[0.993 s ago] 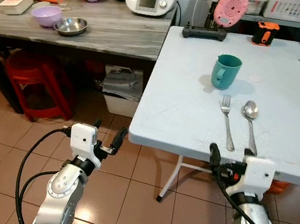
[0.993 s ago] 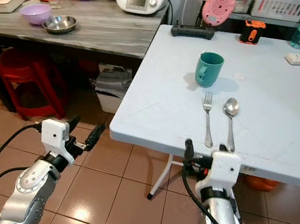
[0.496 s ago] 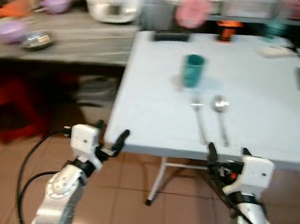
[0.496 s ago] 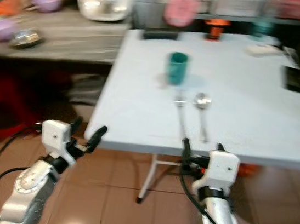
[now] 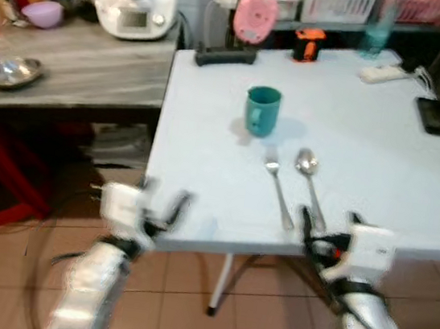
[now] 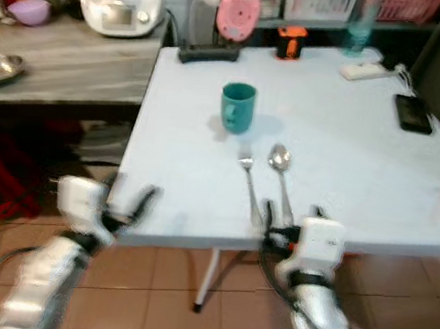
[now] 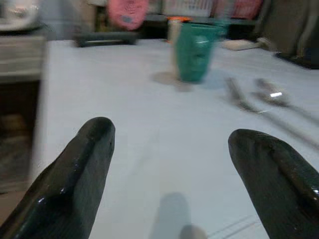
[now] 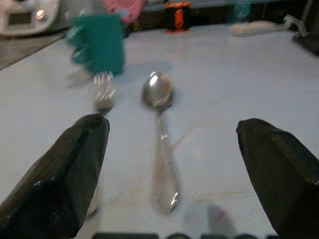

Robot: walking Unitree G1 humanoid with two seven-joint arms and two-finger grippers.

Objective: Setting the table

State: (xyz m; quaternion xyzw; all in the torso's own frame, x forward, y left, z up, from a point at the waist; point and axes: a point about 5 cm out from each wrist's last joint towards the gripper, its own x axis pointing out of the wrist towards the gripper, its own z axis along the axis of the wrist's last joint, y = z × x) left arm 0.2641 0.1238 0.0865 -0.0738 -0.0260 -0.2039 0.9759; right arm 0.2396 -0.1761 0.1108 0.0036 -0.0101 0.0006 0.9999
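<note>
Both grippers, left and right, fingers spread and holding nothing, at white table's near edge; fork, spoon, teal mug beyond.

Both silver arms reach forward and upward from the bottom of the head views, wrists level, each ending in a white wrist block with two long black fingers pointing ahead. The left hand is blurred; its fingers stand wide apart with nothing between them. Black cable loops beside the left forearm. The right hand is sharper, held at about the same height as the left and well apart from it; its fingers are likewise spread wide and hold nothing. An orange-red spot shows on the right wrist block between the fingers' roots.
</note>
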